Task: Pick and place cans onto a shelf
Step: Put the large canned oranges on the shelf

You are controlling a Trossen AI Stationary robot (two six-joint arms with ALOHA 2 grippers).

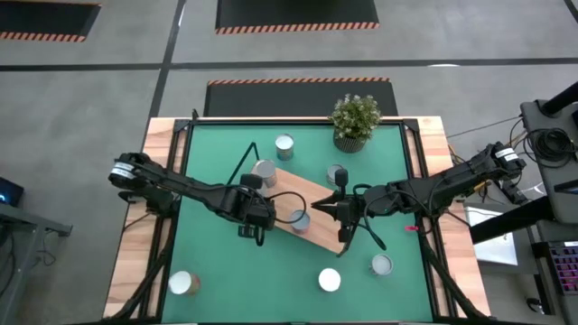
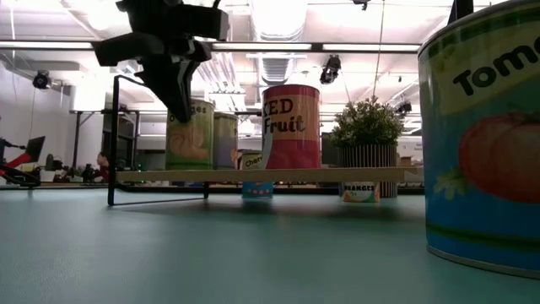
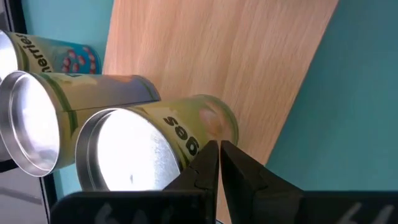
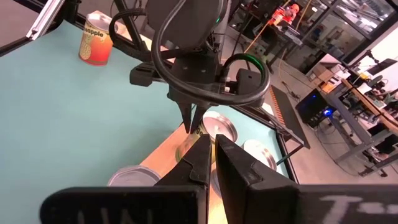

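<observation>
The shelf (image 1: 316, 194), a light-wood board on black wire loops, lies slantwise on the green mat. Three cans stand upright on it: an orange-labelled can (image 3: 186, 134), a yellow-green one (image 3: 93, 93) beside it, and a red fruit can (image 2: 291, 127) nearer the middle. My left gripper (image 3: 219, 152) is shut and points steeply down, its tips right at the orange-labelled can's side (image 2: 190, 135). My right gripper (image 4: 211, 149) is shut and hovers level over the shelf's right half (image 1: 323, 208), with nothing in it. My left gripper has its shut fingertips (image 3: 208, 155) right beside the orange-labelled can's side wall (image 3: 198, 144), just below the rim, coming slanting down from above. Whether they touch it I cannot tell. The can stands upright on the shelf.
Loose cans stand on the mat at the near left (image 1: 184, 283), near middle (image 1: 330, 280), near right (image 1: 382, 264) and far side (image 1: 284, 144). A potted plant (image 1: 354, 122) stands at the far edge. The shelf's wire loop (image 2: 114, 139) rises at its left end.
</observation>
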